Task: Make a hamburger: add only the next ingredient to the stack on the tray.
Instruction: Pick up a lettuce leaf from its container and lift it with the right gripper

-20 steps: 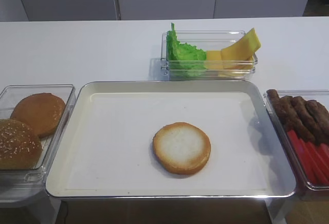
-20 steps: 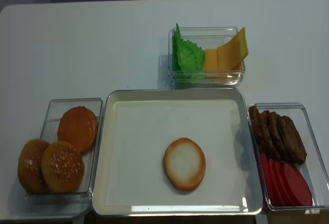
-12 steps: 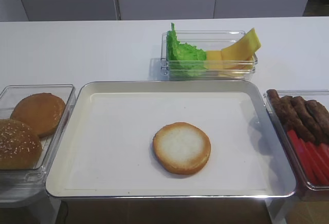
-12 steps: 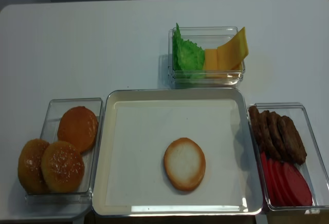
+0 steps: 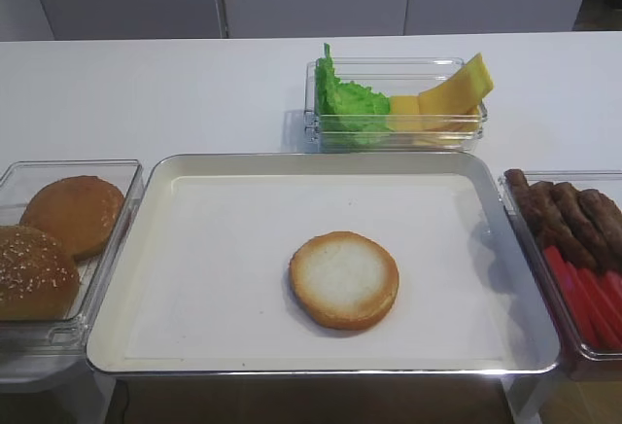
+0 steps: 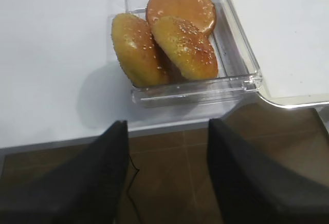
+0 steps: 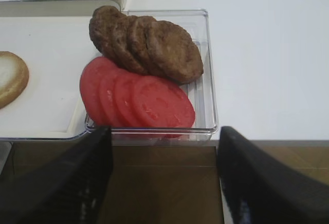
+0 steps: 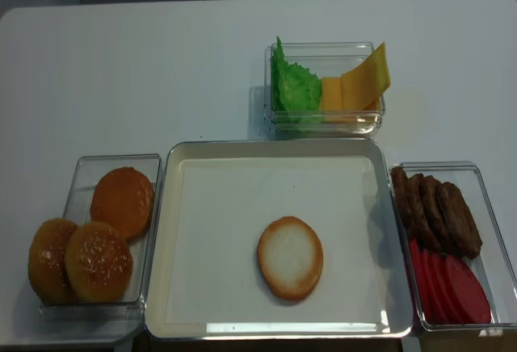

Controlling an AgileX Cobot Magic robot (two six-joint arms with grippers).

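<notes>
Right gripper (image 7: 163, 175) jaws wide, empty, short of tomato tub (image 7: 208, 80); left gripper (image 6: 167, 170) jaws wide, empty

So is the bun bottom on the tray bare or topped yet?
Bare: the bun bottom lies cut face up on the tray, nothing on it.

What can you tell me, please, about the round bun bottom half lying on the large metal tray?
The round bun bottom half lies flat, cut face up, on the bare cream-white floor of the large rectangular metal tray, right of centre and towards the near edge. Its face is pale and toasted, ringed by a golden-brown rim; the surface looks matte and smooth. Nothing rests on it and no gripper touches it. In the right wrist view only its edge shows.
</notes>
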